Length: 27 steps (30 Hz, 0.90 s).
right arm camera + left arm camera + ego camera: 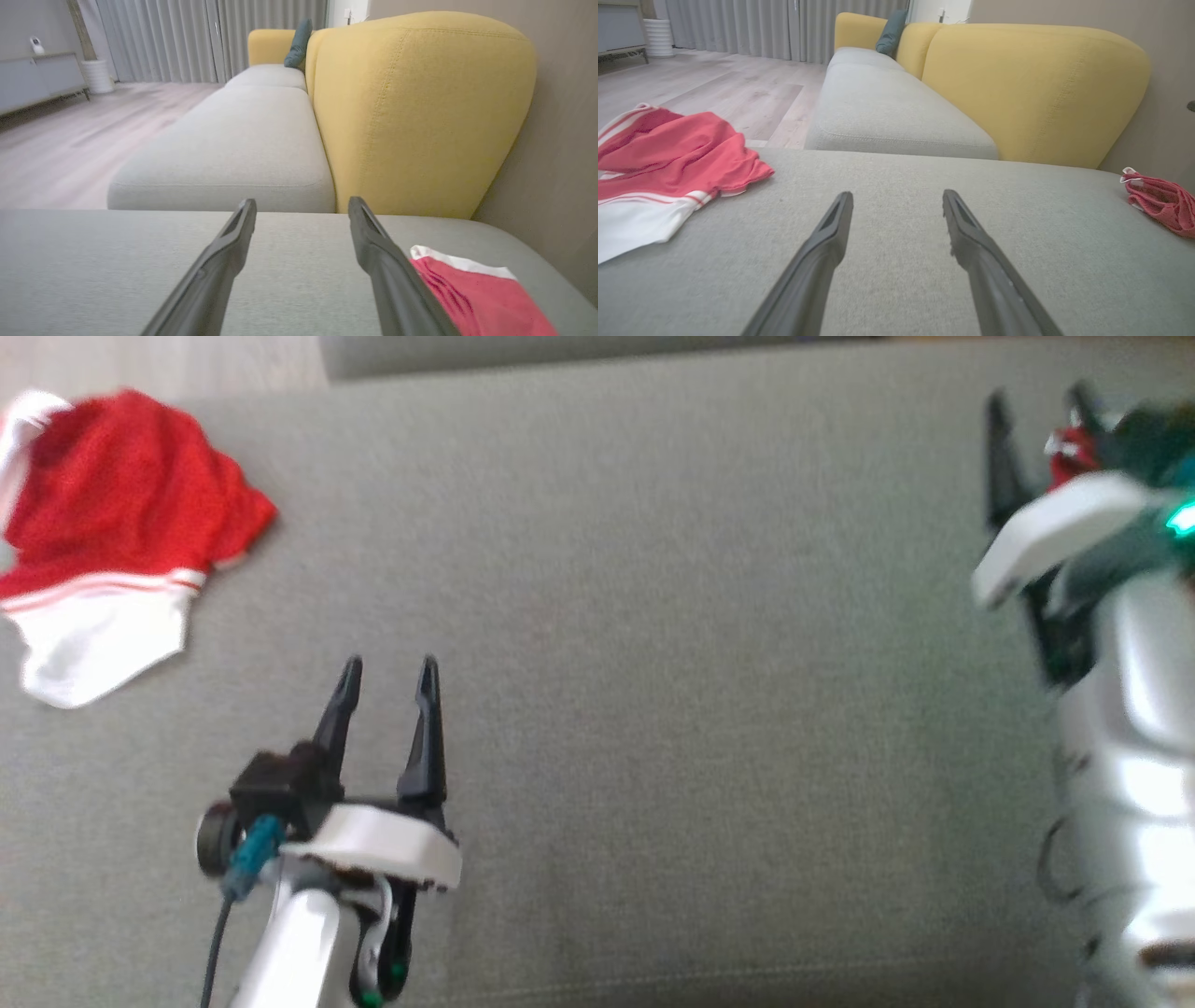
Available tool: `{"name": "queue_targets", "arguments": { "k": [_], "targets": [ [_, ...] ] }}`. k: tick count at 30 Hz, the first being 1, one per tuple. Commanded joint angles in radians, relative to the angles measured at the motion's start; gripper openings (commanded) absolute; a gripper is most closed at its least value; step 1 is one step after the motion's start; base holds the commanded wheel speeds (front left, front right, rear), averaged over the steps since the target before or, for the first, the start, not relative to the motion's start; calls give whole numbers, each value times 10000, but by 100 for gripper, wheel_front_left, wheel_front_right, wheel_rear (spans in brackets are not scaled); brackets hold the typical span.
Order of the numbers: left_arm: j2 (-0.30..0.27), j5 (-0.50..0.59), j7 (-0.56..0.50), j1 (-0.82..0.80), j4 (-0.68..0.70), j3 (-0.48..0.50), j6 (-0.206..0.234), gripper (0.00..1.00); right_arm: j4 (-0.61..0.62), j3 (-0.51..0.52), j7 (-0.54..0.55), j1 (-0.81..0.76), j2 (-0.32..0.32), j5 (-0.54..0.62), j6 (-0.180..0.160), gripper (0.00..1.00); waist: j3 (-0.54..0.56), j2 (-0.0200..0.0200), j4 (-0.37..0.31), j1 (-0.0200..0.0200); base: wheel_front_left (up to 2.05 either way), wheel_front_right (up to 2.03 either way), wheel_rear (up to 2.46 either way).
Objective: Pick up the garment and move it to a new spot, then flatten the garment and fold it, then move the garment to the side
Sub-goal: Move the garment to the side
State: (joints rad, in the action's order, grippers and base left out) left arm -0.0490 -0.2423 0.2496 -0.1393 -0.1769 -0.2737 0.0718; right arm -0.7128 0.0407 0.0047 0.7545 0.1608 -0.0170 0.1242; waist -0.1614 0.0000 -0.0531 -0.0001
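A small red garment (476, 298) with a white edge lies on the grey cushion just right of my right gripper (301, 203), which is open and holds nothing. In the head view a bit of that garment (1069, 453) shows beside the right gripper (1041, 406) at the far right. The left wrist view shows it as a compact bundle (1162, 205) near the wall. A larger red and white garment (112, 523) lies crumpled at the cushion's far left. My left gripper (387, 667) is open and empty over bare cushion, right of that crumpled garment (668, 163).
The grey seat cushion (653, 616) spreads wide between the two garments. A yellow sofa backrest (420, 107) rises beyond it, with another grey seat (887, 107) and a teal pillow (891, 30) behind. Wooden floor (714, 84) lies past the left edge, a wall (560, 140) on the right.
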Motion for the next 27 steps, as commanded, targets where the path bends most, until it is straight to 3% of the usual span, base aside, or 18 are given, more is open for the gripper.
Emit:
{"name": "queue_targets", "arguments": {
  "k": [1, 9, 16, 27],
  "targets": [
    [-16, -98, 122, -72, 182, 394, 58, 100, 480, -170, -258, -188, -283, -232, 65, 100, 684, 0, 237, 1, 0, 0, 0],
    [-14, -301, 122, 595, -479, 557, 159, 100, 2001, -298, -1224, -2884, -1055, -651, 65, 100, 1493, 0, 392, 1, 0, 0, 0],
    [-14, -477, 122, 1012, -667, 498, 208, 100, 3628, -804, -1781, -5125, -1101, -1151, 65, 100, 1758, 0, 402, 1, 0, 0, 0],
    [-13, -496, 122, 1499, -294, 391, 313, 100, 5331, -1248, -2063, -7124, -1104, -1610, 65, 100, 1839, 0, 357, 1, 0, 0, 0]
  ]
}}
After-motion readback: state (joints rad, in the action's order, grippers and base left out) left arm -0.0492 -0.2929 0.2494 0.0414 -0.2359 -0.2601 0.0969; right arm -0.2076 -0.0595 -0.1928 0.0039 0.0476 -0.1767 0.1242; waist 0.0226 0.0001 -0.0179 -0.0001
